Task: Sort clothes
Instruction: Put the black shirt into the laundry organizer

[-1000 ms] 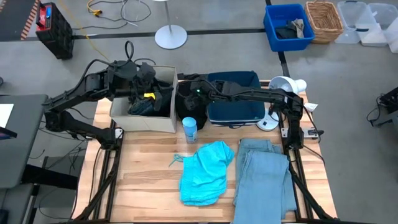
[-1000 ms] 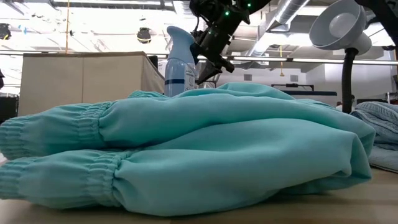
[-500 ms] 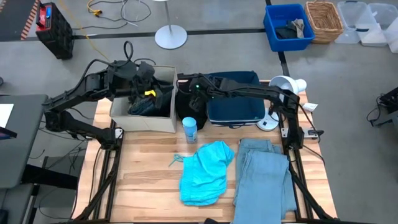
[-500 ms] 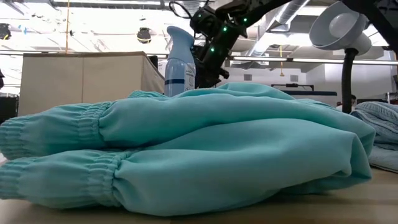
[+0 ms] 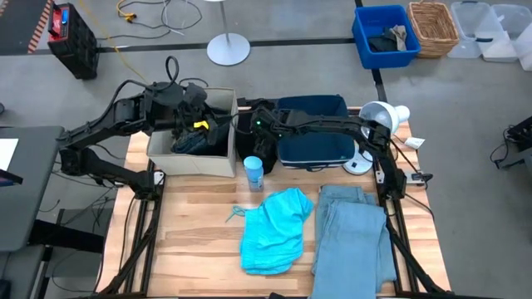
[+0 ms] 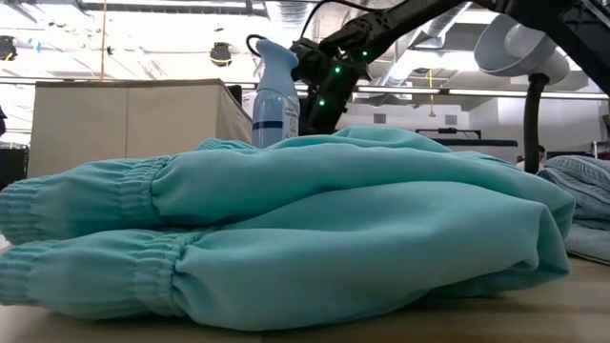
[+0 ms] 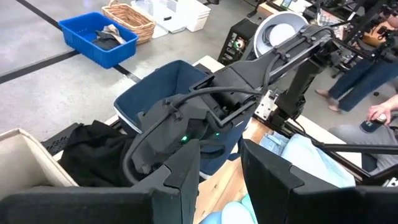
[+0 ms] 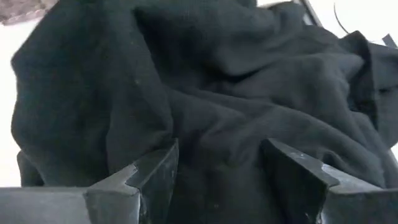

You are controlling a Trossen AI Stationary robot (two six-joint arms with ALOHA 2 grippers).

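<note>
Right gripper (image 8: 214, 180) reaches low, jaws spread over the black garment (image 8: 205, 93); left gripper (image 7: 221, 168) jaws spread.

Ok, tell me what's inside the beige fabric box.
The beige fabric box holds a dark garment. The left hand hangs over it, hiding the back; anything under the garment is covered.

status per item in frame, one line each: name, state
right claw: open, down over the black garment
black garment: crumpled, between beige box and navy bin
left claw: open, above the beige box
beige box: dark clothing inside
turquoise garment: loosely folded on table
grey-blue trousers: folded on table
spray bottle: upright
</note>
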